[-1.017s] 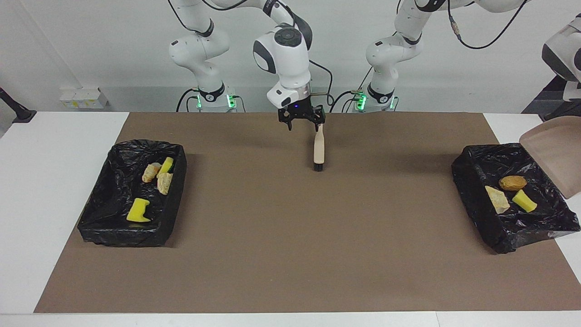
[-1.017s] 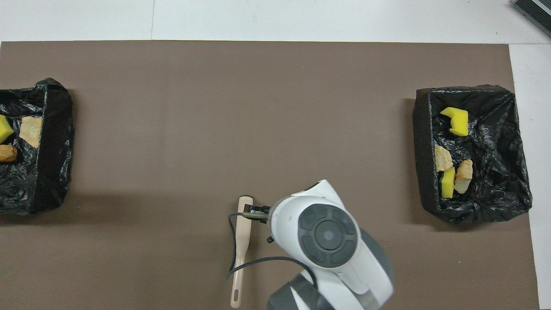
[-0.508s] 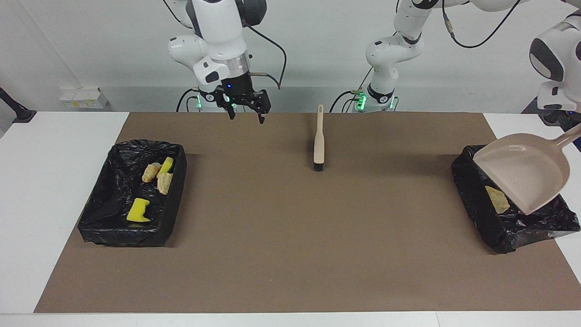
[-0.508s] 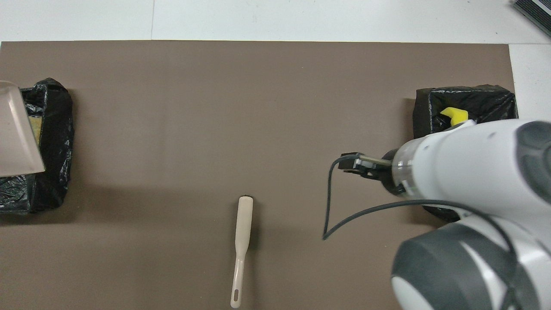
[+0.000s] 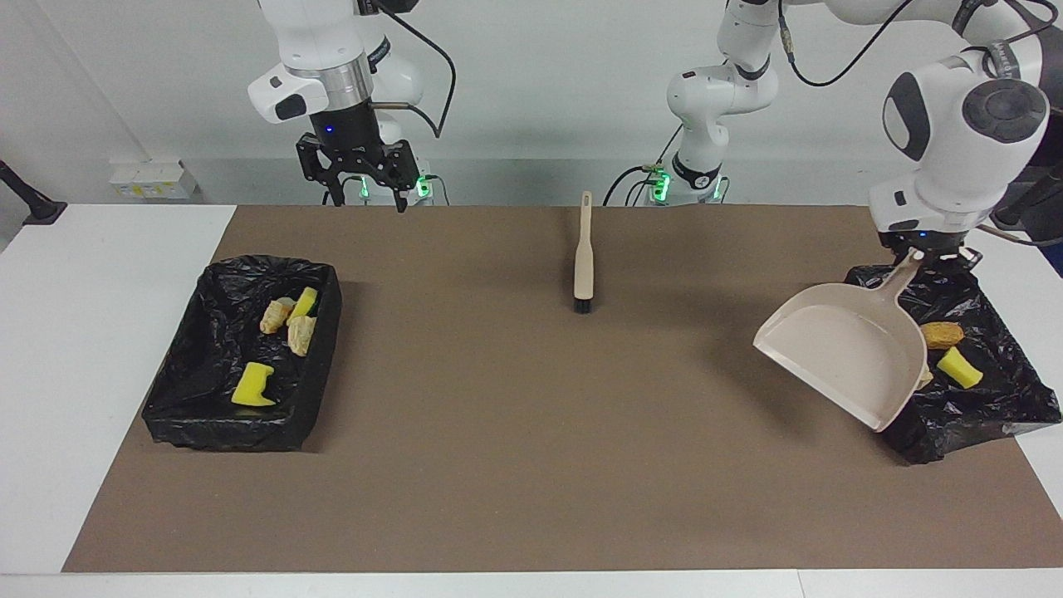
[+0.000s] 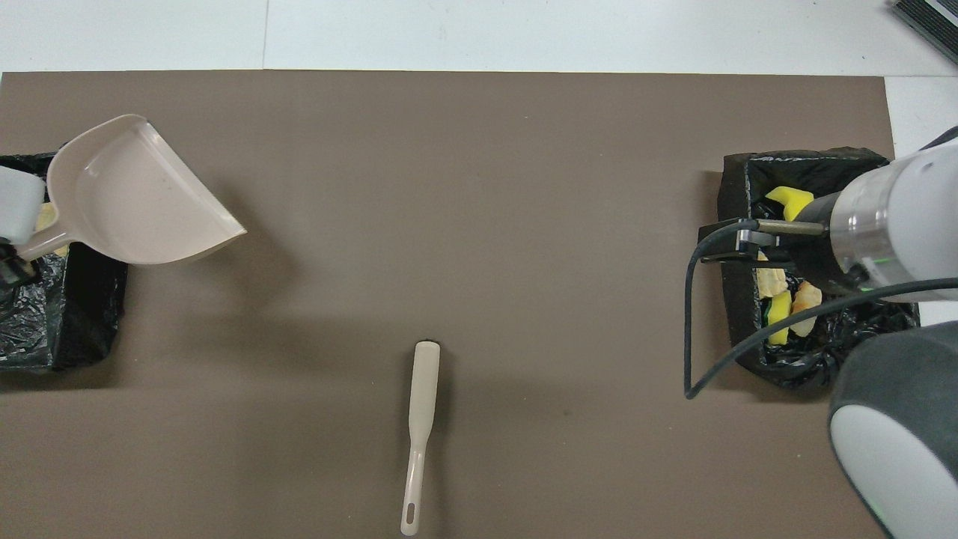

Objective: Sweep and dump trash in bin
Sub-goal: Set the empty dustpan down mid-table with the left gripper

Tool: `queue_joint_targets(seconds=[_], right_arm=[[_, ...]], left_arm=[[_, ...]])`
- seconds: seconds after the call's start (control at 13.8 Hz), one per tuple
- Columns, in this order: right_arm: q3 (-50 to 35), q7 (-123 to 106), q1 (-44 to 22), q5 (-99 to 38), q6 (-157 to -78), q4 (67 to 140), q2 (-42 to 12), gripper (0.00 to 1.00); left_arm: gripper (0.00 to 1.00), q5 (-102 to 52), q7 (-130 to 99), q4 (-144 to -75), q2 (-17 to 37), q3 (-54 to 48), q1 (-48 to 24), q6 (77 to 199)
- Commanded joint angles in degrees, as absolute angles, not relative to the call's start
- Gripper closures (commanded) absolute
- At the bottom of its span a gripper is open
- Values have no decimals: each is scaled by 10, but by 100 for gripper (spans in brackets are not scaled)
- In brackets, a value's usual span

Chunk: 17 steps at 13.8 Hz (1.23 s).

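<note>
A brown mat (image 5: 531, 465) is spread over a white table, with a black-lined bin at each end. The beige dustpan (image 5: 847, 353) is gripped by its handle in the closed left gripper (image 5: 923, 252) and is held tilted in the air over the edge of the bin (image 5: 988, 415) at the left arm's end of the table. In that bin a brown bread piece (image 5: 939, 335) and a yellow sponge chunk (image 5: 959, 367) are seen. In the other bin (image 5: 191, 415), four scraps of trash (image 5: 282, 328) are gathered. The beige brush (image 5: 584, 262) is laid flat on the mat between the bins. The right gripper (image 5: 360, 178) is held open and empty, raised above the mat's edge.
</note>
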<state>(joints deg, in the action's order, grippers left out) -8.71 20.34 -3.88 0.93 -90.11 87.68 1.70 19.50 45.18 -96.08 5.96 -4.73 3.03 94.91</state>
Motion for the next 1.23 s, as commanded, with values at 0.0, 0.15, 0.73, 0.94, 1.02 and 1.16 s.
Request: queue_joint_targets(seconds=[0.0,0.15,0.73,0.94,1.02,1.16], right_arm=[[-97,134,-19,56,-862,802,-25,0],[-96,107,-18,62,-850,802,-26,0],[-92,113,34,-9,-857,850,-2,0],[-91,112,35,-4,-863,862,6,0],[-91,114,35,-1,-874,876,14,0],[-91,117,34,-1,-888,902,30,0]], left_arm=[[100,151,340,-1006,50,-38,-22,1007],[100,114,241,-1005,84,-38,-62,1052],[100,25,-82,-1006,184,-38,-233,1216],[100,8,-214,-1006,212,-37,-305,1262],[100,8,-237,-1006,214,-37,-318,1259],[94,8,-265,-1006,214,-37,-316,1248]])
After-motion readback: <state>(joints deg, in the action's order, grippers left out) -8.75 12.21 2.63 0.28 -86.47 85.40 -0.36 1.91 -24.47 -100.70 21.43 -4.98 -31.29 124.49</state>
